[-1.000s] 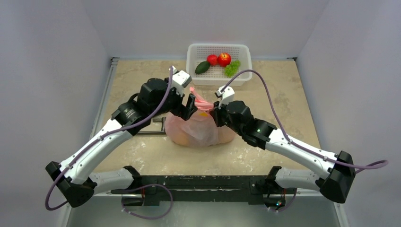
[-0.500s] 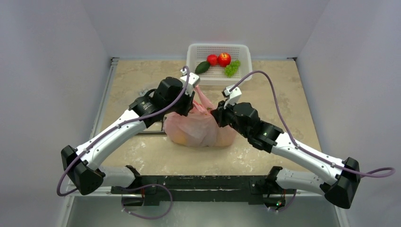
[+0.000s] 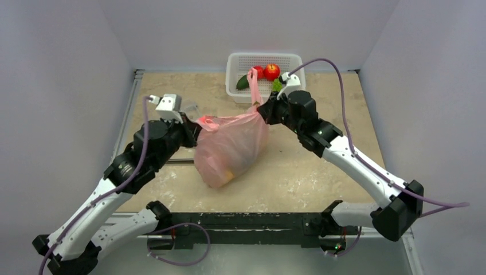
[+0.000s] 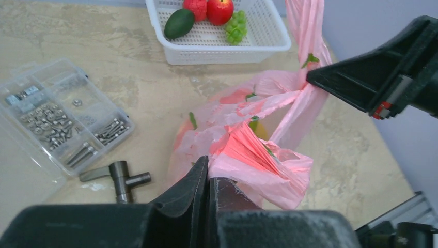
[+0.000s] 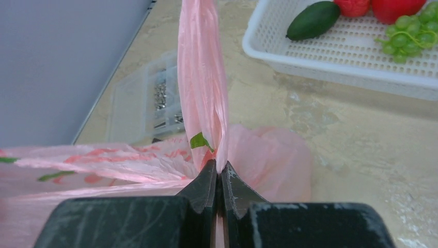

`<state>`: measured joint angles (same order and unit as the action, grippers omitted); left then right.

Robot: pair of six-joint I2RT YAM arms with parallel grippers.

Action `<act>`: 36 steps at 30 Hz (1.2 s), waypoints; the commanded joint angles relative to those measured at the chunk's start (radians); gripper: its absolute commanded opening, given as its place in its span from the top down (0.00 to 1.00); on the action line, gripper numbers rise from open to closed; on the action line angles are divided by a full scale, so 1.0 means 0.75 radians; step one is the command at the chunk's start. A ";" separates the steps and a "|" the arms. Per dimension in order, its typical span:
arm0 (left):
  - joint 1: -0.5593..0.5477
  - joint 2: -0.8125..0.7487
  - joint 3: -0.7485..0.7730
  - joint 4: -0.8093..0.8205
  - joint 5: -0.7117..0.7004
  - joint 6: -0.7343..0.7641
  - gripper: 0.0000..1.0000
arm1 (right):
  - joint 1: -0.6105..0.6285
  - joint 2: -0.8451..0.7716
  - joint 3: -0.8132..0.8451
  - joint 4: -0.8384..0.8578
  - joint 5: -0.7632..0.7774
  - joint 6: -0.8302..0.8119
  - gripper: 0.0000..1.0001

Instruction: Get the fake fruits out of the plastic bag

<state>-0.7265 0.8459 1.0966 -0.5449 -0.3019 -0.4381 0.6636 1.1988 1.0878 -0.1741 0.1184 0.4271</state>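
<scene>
we see soft, even, bright light from above in all three views. the plastic bag (image 3: 229, 146) casts only a faint shadow on the counter (image 3: 321, 172), which shows mild glare toward its far edge. the overhead view is sharp. in the wrist views the left gripper (image 4: 208, 173) and right gripper (image 5: 220, 170) look blurred and grainy up close.

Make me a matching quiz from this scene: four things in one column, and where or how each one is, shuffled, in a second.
1 pink plastic bag
2 white basket
3 clear screw box
4 metal T-handle tool

A holds red apples and green grapes
B lies beside the screw box
C clamped by left gripper and right gripper
D compartments filled with screws

Pairs: 1-C, 2-A, 3-D, 4-B
</scene>
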 commanded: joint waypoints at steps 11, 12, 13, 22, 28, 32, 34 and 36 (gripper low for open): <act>0.071 -0.088 -0.316 0.428 0.462 -0.535 1.00 | -0.057 0.398 0.422 -0.169 -0.063 -0.073 1.00; 0.066 -0.066 -0.326 0.451 0.505 -0.558 1.00 | -0.057 0.411 0.410 -0.188 -0.042 -0.088 1.00; 0.059 -0.045 -0.335 0.473 0.544 -0.581 1.00 | -0.057 0.422 0.404 -0.212 -0.019 -0.105 1.00; 0.027 -0.083 -0.368 0.442 0.569 -0.580 0.91 | -0.057 0.311 0.338 -0.440 0.119 -0.125 0.34; 0.028 -0.044 -0.018 0.045 0.584 -0.139 0.24 | -0.056 0.098 0.217 -0.464 0.007 -0.145 0.10; 0.020 0.146 0.319 -0.223 0.636 0.114 0.06 | -0.056 0.021 0.173 -0.399 0.013 -0.190 0.01; -0.034 0.237 0.428 -0.288 0.678 0.182 0.00 | -0.055 0.030 0.198 -0.369 -0.029 -0.237 0.01; -0.132 0.293 0.476 -0.297 0.658 0.266 0.00 | -0.055 0.049 0.238 -0.354 -0.104 -0.289 0.01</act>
<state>-0.7315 0.9810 1.3685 -0.6289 0.1505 -0.4465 0.6231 1.2171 1.2324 -0.4942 0.1265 0.2939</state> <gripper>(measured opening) 0.995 0.985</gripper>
